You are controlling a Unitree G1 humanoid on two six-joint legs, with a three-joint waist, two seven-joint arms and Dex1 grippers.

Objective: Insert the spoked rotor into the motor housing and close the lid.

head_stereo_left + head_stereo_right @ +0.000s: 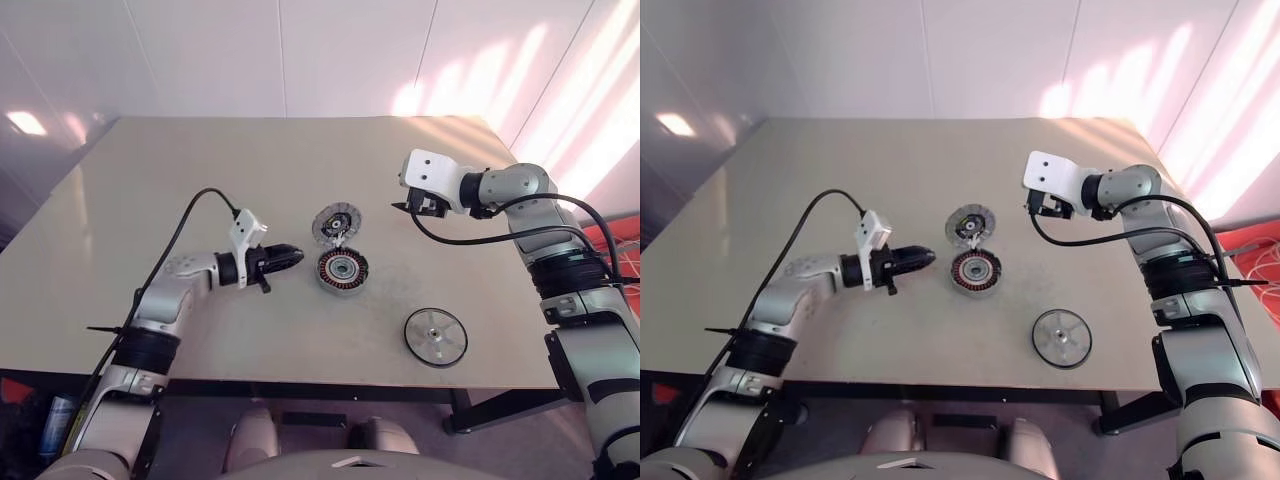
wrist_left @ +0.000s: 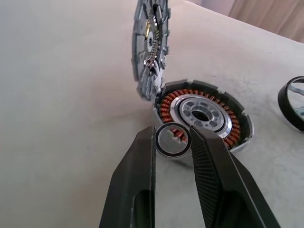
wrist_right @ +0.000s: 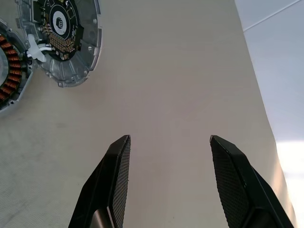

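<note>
Left end effector (image 2: 173, 140): fingers closed on a small black ring (image 2: 172, 140), pinched at its two sides and carried clear of the bench (image 1: 150, 180). The end effector points across the bench toward the motor housing (image 1: 343, 270) and sits just beside its near edge, not touching it.

Right end effector (image 3: 168, 156): fingers well apart, nothing between them. It hangs above the bench to the far right side of the housing, well apart from every part.

Motor housing: resting open near the middle of the bench, coppery windings and pale silver centre exposed, cavity unfilled. The lid (image 1: 336, 224) stands swung back on its hinge at the far edge of the housing, tilted up rather than flat.

Spoked rotor (image 1: 435, 336): lying flat on the bench near the front edge, on the robot's right, well apart from the housing and from both end effectors. Untouched.

Assessment: the step in hand appears to be seating the small ring at the housing centre, ahead of the rotor. The task proper is already under way; rotor out, lid open.

Next move, as judged: bring the ring over the central bore, level it, and release only when it sits square. A tilted drop risks the ring lodging against the windings. The right end effector is then best placed to take the rotor.
</note>
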